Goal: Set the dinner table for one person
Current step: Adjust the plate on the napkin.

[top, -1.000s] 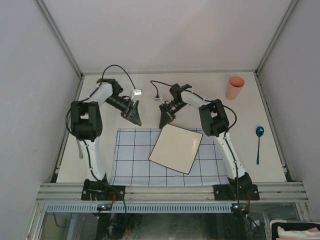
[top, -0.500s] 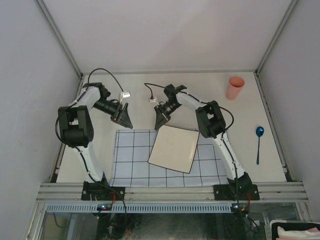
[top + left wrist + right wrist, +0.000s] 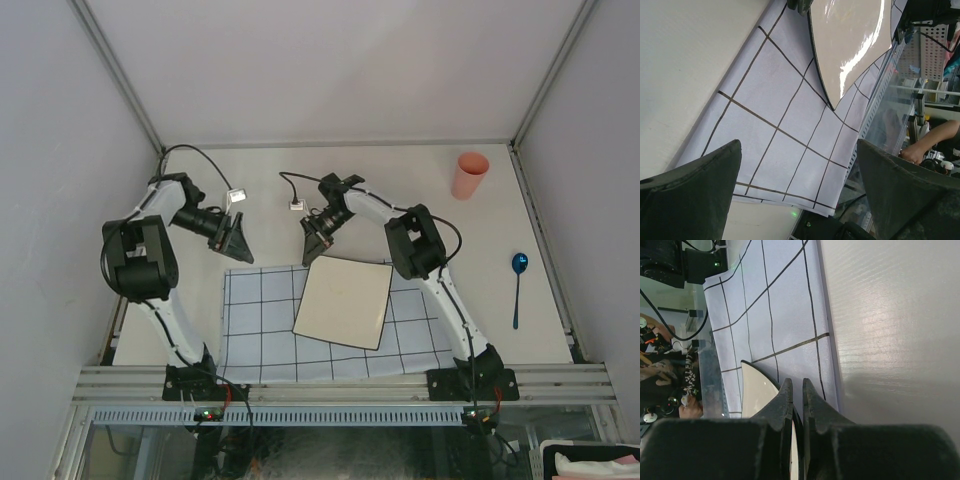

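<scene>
A square cream plate (image 3: 343, 303) lies on the light-blue grid cloth (image 3: 262, 325) on the off-white dinner table (image 3: 400, 180). My right gripper (image 3: 315, 246) is shut on the plate's far left corner. The right wrist view shows its fingers (image 3: 785, 395) pinching the dark rim of the plate (image 3: 757, 390), at the gripper (image 3: 796, 385). My left gripper (image 3: 238, 244) hangs open just beyond the cloth's far left corner with nothing in it. In the left wrist view that gripper (image 3: 799, 145) looks down over the cloth (image 3: 775, 100) toward the plate (image 3: 850, 40).
A pink cup (image 3: 470, 175) stands at the far right of the table. A blue spoon (image 3: 517, 285) lies near the right rail. Grey rails and pale walls enclose the table. The arm bases sit at the near edge.
Both grippers have moved left. The right one has pulled the plate a little left over the cloth. The left one stays open.
</scene>
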